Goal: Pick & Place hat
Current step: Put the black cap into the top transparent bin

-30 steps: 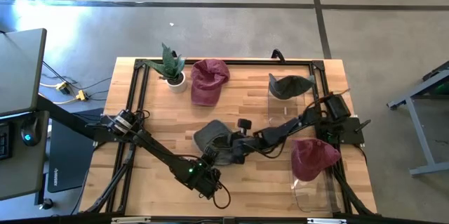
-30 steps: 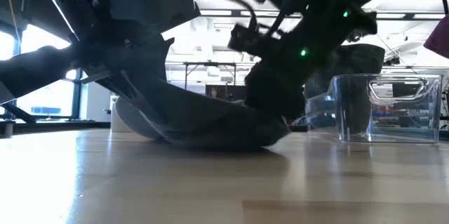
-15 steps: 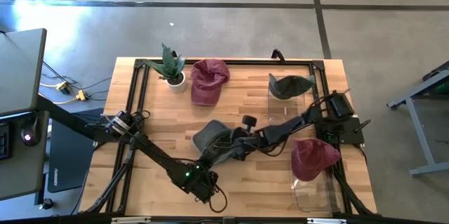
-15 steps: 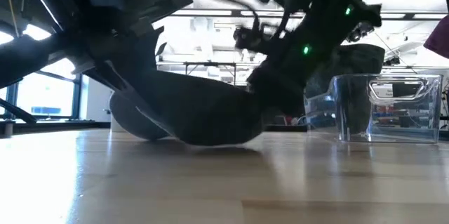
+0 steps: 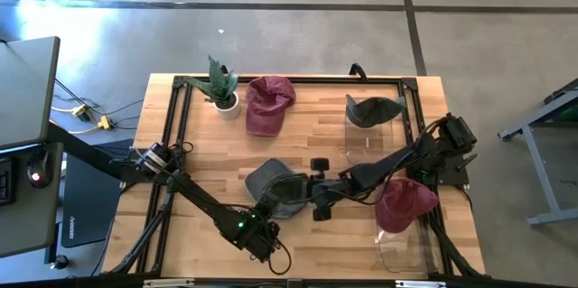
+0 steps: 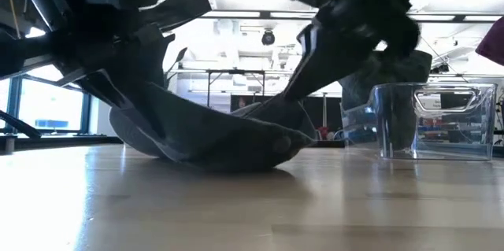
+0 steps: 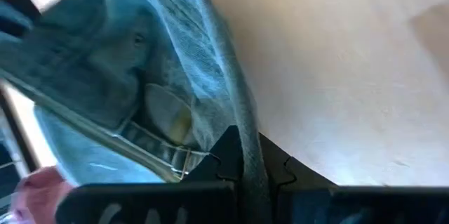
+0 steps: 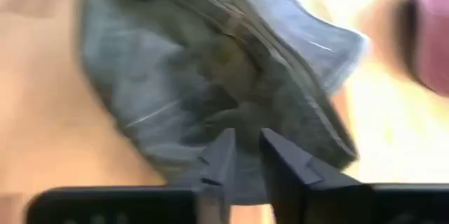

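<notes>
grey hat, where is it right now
In the high view the grey hat lies near the middle of the table, toward its front edge, between the left pincer shut on its rim and the right pincer beside it.

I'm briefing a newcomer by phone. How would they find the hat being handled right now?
On the wooden table, look at the middle, where the two dark arms meet. The grey hat lies there, its edge pinched by the left hand. The other hats are maroon or sit on clear stands.
</notes>
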